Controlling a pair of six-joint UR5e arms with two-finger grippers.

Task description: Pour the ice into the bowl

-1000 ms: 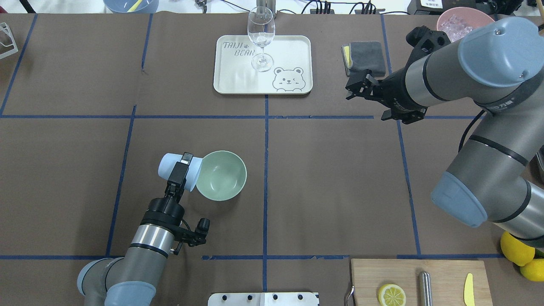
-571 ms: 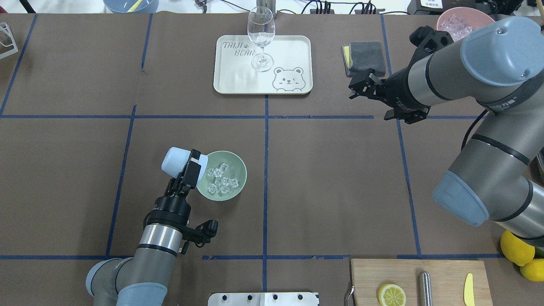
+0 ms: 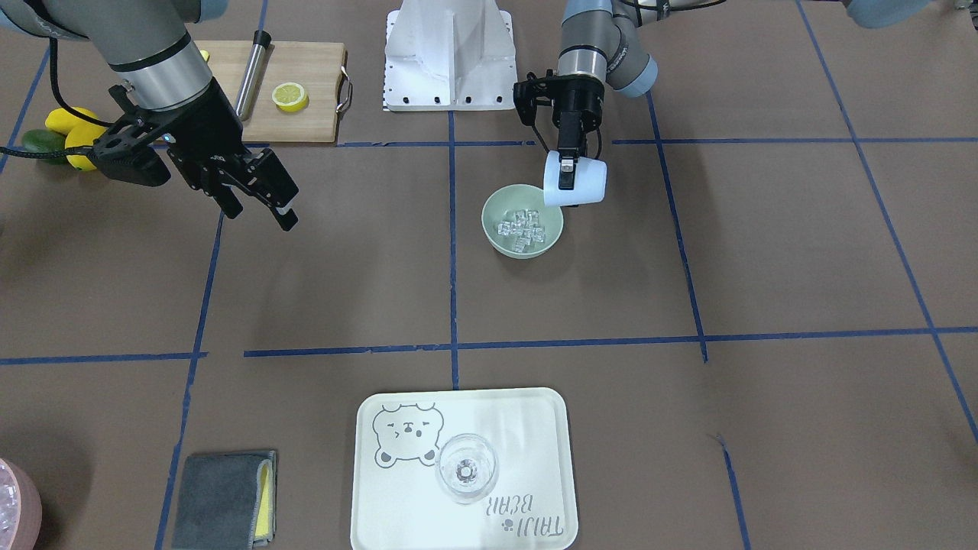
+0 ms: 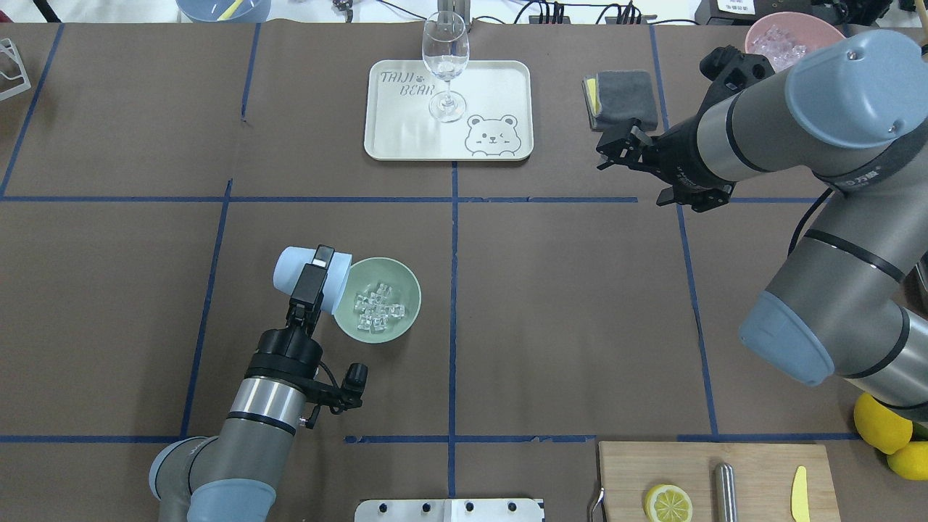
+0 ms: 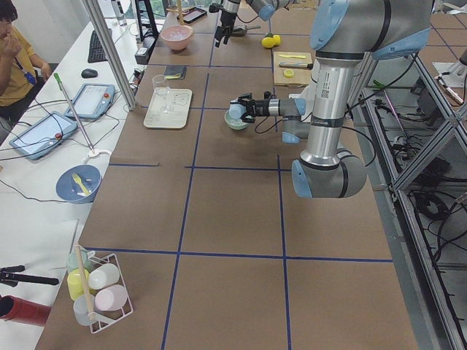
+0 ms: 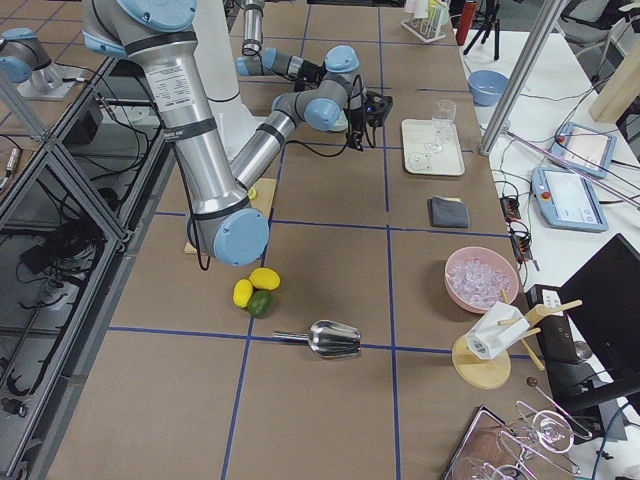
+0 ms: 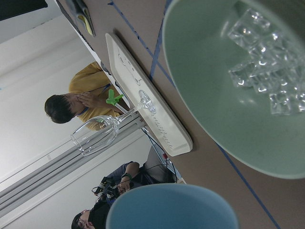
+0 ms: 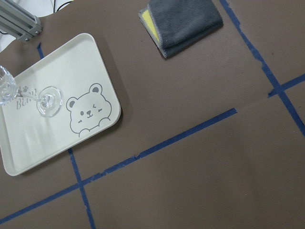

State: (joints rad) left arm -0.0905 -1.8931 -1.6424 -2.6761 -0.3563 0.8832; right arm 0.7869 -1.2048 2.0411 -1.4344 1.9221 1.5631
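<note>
The pale mint-green bowl (image 4: 399, 326) stands on the brown table left of centre, with several clear ice cubes (image 4: 377, 308) lying inside it. My left gripper (image 4: 317, 272) is shut on a light blue cup (image 4: 293, 268), held on its side with its mouth over the bowl's left rim. They also show in the front view: bowl (image 3: 490, 229), ice (image 3: 522, 227), cup (image 3: 588, 186), left gripper (image 3: 567, 177). The left wrist view shows the cup's rim (image 7: 171, 207) beside the bowl (image 7: 209, 90) and the ice (image 7: 267, 71). My right gripper (image 4: 616, 152) is open and empty, far to the right.
A cream tray (image 4: 493, 87) with a wine glass (image 4: 445, 61) stands at the far middle. A grey cloth (image 4: 627, 94) and a pink bowl of ice (image 4: 779, 36) are far right. A cutting board (image 4: 754, 471) with a lemon half and lemons (image 4: 881, 424) lie near right.
Earlier the bowl was empty; the ice has fallen from the cup into it. The left gripper with the cup has shifted slightly. The right gripper drifted a little to the right.
</note>
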